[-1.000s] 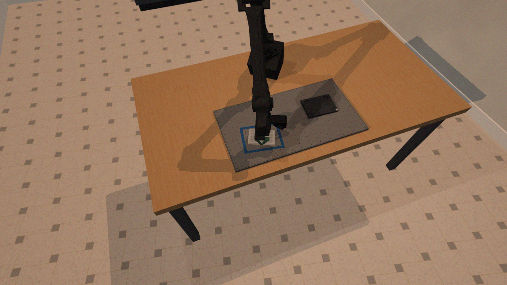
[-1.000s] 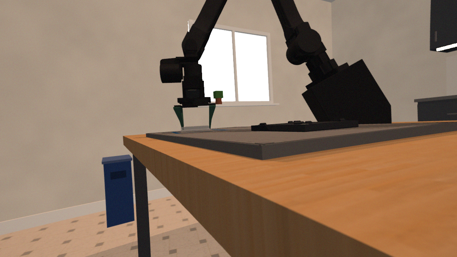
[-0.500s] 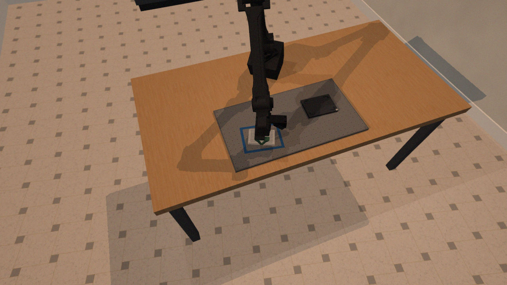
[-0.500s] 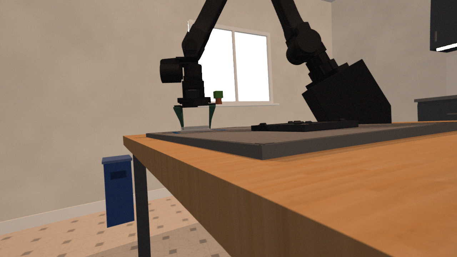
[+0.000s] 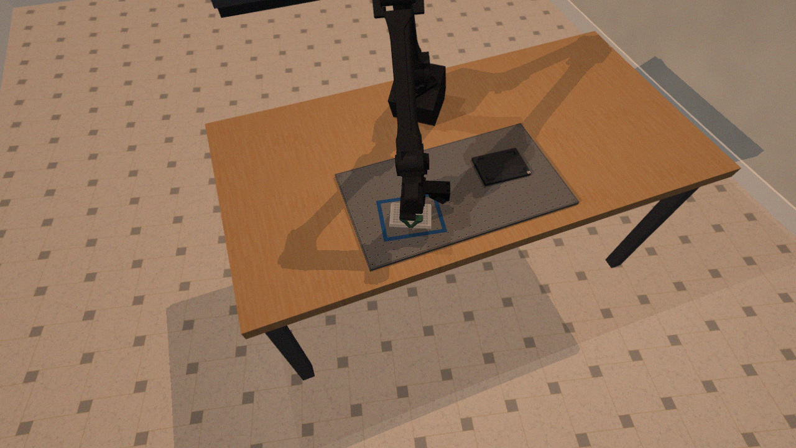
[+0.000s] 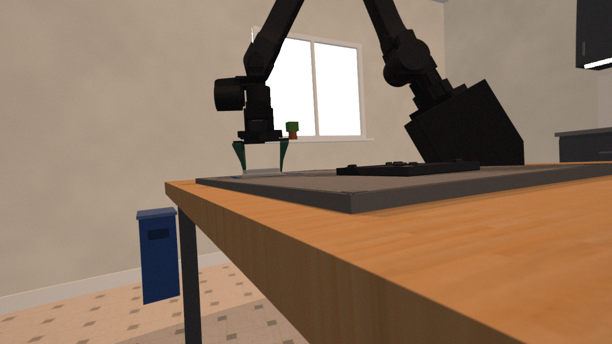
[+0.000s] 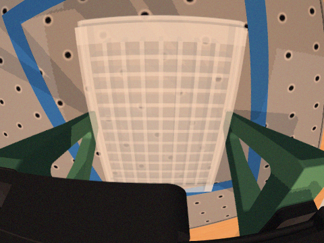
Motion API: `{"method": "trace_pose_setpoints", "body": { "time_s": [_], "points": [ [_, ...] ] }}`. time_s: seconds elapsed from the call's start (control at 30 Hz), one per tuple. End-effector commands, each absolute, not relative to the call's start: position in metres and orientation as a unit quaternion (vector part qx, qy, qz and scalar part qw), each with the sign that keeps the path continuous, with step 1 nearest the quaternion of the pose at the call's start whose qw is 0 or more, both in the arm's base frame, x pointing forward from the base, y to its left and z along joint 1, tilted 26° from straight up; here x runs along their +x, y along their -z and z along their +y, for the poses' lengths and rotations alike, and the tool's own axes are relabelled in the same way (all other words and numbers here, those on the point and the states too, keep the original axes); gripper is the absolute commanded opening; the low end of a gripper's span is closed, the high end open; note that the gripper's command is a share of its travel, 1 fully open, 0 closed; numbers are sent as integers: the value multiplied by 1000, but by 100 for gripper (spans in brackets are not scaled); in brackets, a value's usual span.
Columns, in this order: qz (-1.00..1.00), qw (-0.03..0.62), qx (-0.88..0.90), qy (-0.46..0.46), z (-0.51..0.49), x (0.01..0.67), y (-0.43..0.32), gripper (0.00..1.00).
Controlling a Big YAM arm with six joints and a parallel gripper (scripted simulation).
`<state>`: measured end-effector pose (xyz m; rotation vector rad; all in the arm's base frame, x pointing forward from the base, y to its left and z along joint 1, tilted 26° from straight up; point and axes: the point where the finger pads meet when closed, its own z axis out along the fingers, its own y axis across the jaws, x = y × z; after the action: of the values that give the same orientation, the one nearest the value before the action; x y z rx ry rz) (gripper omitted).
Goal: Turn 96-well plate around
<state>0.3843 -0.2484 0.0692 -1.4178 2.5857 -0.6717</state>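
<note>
Plate [image 7: 159, 104] is clamped across its sides by the widely spread green fingers of the gripper [image 6: 261, 164], inside the blue taped outline [image 5: 384, 234]; the black nest [image 5: 500, 165] is seen well apart.

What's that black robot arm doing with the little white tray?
The arm's gripper is shut on a white plate full of tiny wells, one green finger on each side. The plate is inside the blue taped outline on the grey deck. The black nest where it belongs sits apart, with nothing in it.
</note>
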Motion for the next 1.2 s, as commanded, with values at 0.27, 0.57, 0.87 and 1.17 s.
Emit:
{"method": "trace_pose_setpoints", "body": {
  "time_s": [0.27, 0.57, 0.87, 1.17],
  "points": [
    [855, 56, -469, 216, -252, 381, -62, 100],
    [855, 56, -469, 216, -252, 381, -62, 100],
    [855, 56, -469, 216, -252, 381, -62, 100],
    [855, 56, -469, 216, -252, 381, -62, 100]
  ]
}}
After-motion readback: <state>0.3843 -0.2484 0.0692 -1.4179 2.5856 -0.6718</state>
